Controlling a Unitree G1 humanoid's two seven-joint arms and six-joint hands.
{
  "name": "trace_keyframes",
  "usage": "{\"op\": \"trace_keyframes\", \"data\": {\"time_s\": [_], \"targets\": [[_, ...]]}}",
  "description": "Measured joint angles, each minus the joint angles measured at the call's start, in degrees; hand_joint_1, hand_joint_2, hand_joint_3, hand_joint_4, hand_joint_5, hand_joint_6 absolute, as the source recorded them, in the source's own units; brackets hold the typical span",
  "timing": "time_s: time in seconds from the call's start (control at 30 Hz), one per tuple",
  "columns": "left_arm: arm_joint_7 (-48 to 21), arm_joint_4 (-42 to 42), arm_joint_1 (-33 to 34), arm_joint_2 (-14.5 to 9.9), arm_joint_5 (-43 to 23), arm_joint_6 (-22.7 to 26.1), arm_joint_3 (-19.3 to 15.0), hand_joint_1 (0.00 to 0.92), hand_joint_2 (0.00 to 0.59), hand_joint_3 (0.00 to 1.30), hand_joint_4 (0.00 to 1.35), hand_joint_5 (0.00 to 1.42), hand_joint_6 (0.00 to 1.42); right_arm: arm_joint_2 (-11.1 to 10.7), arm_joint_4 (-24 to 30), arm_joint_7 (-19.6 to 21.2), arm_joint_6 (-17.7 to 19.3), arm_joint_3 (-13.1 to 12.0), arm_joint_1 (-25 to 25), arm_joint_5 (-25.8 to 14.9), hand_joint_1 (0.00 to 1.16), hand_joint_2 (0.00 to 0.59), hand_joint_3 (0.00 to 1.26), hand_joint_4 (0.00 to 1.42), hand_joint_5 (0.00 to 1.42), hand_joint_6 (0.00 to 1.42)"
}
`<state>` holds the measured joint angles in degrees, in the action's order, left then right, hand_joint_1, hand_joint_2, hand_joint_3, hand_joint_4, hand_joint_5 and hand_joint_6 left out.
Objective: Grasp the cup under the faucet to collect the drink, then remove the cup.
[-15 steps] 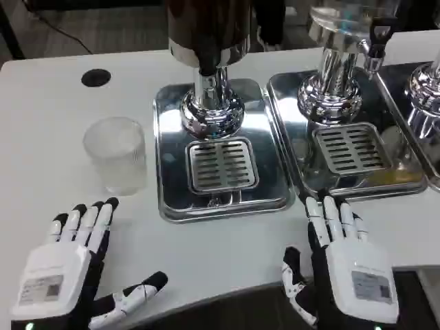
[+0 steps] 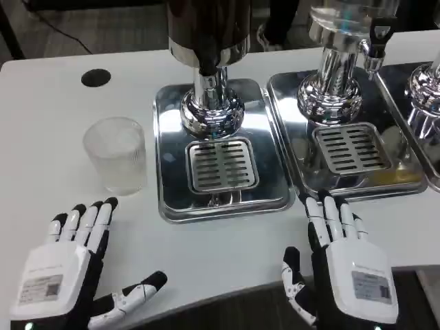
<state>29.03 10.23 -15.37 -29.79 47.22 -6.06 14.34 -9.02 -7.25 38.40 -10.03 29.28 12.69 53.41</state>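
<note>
A clear frosted plastic cup stands upright on the white table, left of the middle dispenser's drip tray. It is not under the faucet, which hangs above the tray's slotted grate. My left hand lies open near the table's front edge, fingers spread, just below the cup and apart from it. Flat and open as well, my right hand sits at the front edge below the second tray, holding nothing.
A second drip tray with its own chrome dispenser column sits to the right, and a third tray's edge shows at far right. A black round hole marks the table at back left.
</note>
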Motion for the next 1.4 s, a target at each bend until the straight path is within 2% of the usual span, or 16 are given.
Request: {"op": "trace_keyframes", "data": {"time_s": [0.3, 0.43, 0.53, 0.6, 0.67, 0.93, 1.1, 1.4], "targets": [[0.03, 1.74, 0.14, -0.13, -2.14, -1.5, -1.14, 0.0, 0.089, 0.0, 0.0, 0.0, 0.0, 0.77, -0.32, 0.0, -0.02, 0.15, -0.93, -0.09, 0.58, 0.551, 0.09, 0.0, 0.0, 0.08], [1.13, 3.18, 0.28, -0.35, -4.4, -4.96, -3.25, 0.0, 0.095, 0.0, 0.0, 0.0, 0.03, 1.71, -0.44, 0.0, -0.18, 0.19, -1.42, -0.02, 0.58, 0.551, 0.09, 0.0, 0.0, 0.08], [2.69, 4.15, 0.38, -0.45, -6.38, -8.32, -4.97, 0.0, 0.098, 0.0, 0.0, 0.02, 0.11, 1.73, -0.45, 0.0, -0.27, 0.17, -1.43, -0.01, 0.58, 0.551, 0.09, 0.0, 0.0, 0.08], [3.69, 5.22, 0.9, -0.45, -7.77, -10.63, -6.54, 0.0, 0.084, 0.01, 0.0, 0.09, 0.25, 1.74, -0.46, 0.0, -0.29, 0.16, -1.43, 0.0, 0.58, 0.551, 0.09, 0.0, 0.0, 0.08], [4.21, 6.1, 1.64, -0.43, -8.78, -11.47, -7.26, 0.0, 0.068, 0.02, 0.0, 0.14, 0.32, 1.74, -0.47, 0.0, -0.29, 0.15, -1.43, 0.01, 0.58, 0.551, 0.1, 0.0, 0.0, 0.08], [2.37, 14.15, 10.02, -0.42, -14.45, -13.39, -10.74, 0.0, 0.035, 0.02, 0.03, 0.24, 0.41, 1.68, -1.05, -0.16, -0.28, 0.0, -2.35, -0.02, 0.58, 0.551, 0.16, 0.0, 0.0, 0.09], [-1.24, 20.34, 16.54, -0.41, -17.07, -13.86, -10.95, 0.052, 0.038, 0.01, 0.04, 0.28, 0.47, 1.68, -1.18, -0.29, -0.27, -0.13, -2.89, -0.11, 0.58, 0.551, 0.18, 0.0, 0.0, 0.11], [-7.4, 34.81, 29.23, 0.11, -19.68, -14.78, -9.41, 0.064, 0.031, 0.0, 0.0, 0.22, 0.37, 1.71, -1.28, -0.64, -0.26, -0.32, -3.09, -0.44, 0.59, 0.544, 0.25, 0.05, 0.01, 0.11]]}}
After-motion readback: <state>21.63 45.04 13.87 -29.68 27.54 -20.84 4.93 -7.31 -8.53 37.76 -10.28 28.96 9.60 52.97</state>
